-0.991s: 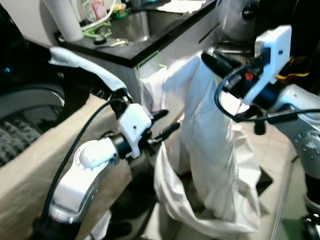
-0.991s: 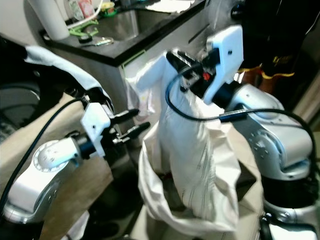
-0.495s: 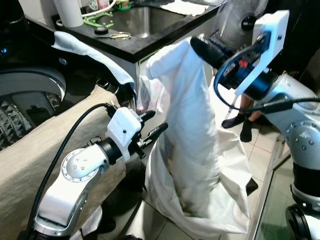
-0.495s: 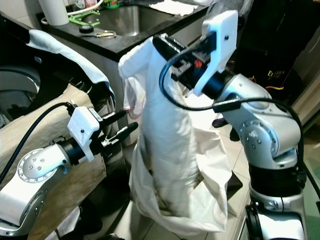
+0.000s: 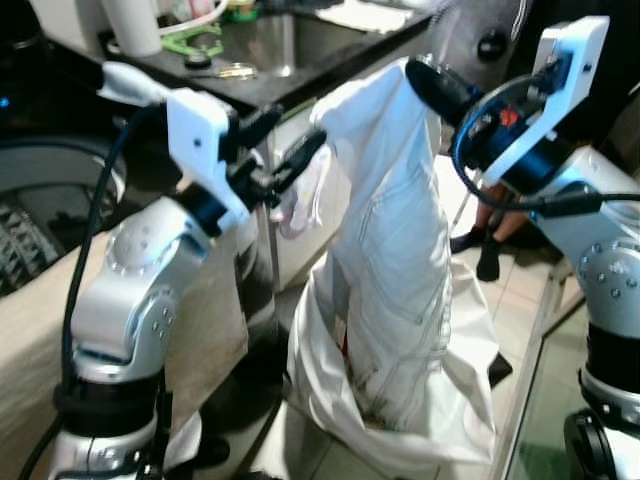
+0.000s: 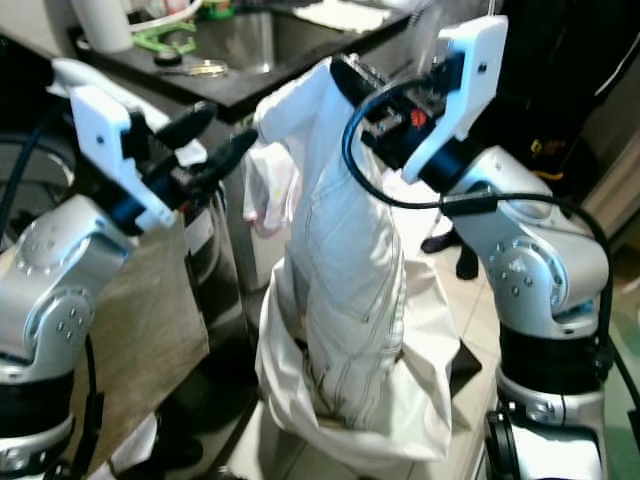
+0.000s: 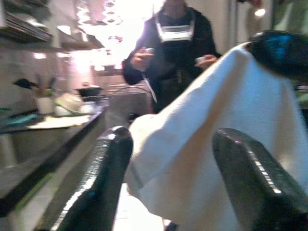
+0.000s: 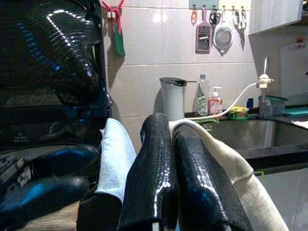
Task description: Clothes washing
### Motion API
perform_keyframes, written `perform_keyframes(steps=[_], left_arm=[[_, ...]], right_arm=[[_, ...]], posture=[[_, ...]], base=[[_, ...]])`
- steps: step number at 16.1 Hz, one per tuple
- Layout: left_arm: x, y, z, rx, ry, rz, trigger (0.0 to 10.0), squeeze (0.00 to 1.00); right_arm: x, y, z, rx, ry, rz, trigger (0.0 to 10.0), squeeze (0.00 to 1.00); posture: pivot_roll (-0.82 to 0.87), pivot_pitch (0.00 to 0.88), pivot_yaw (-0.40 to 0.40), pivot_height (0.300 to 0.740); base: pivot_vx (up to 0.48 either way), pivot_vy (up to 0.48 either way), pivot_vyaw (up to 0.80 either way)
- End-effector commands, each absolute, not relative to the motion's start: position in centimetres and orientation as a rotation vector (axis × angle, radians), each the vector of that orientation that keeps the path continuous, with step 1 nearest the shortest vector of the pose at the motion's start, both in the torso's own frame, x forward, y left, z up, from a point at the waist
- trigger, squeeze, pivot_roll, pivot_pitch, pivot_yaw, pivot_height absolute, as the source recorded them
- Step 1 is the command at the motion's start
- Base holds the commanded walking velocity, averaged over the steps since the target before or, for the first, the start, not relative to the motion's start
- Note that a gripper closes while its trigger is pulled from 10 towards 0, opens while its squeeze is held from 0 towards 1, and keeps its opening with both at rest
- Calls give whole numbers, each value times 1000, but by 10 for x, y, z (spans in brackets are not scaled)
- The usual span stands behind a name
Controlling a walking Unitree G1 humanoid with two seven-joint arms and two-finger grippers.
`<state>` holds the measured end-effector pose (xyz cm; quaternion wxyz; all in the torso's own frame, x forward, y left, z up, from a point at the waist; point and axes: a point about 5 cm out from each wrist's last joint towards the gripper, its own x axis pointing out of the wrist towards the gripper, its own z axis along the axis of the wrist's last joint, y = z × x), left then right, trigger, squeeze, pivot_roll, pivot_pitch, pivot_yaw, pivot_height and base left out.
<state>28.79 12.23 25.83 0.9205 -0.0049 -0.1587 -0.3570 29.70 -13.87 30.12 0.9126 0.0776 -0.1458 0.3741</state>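
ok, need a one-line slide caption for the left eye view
Right end effector lifts white garment out of a white laundry bag; open left end effector reaches toward it beside the kitchen counter.

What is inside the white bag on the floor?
The lower end of the white garment, held up by the right gripper, hangs into the bag. Anything beneath it is covered.

No writing here can be read. The bottles (image 8: 211, 100) by the sink (image 8: 250, 130) carry labels, but they are too small and blurred.
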Motion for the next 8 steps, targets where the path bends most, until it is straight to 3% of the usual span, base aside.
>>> perform_keyframes(steps=[1,4,8], left_arm=[[282,107,257,-33,-307,-895,10000,1000],[274,95,242,-3,-226,-1049,10000,1000],[290,98,241,62,-225,-1032,10000,1000]], right_arm=[[293,-141,313,174,-365,778,0,0],[289,-140,319,193,-377,833,0,0],[266,-132,303,57,-226,1081,0,0]], posture=[[-26,0,27,740],[-32,0,40,740],[-36,0,43,740]], base=[[0,0,0],[0,0,0],[0,0,0]])
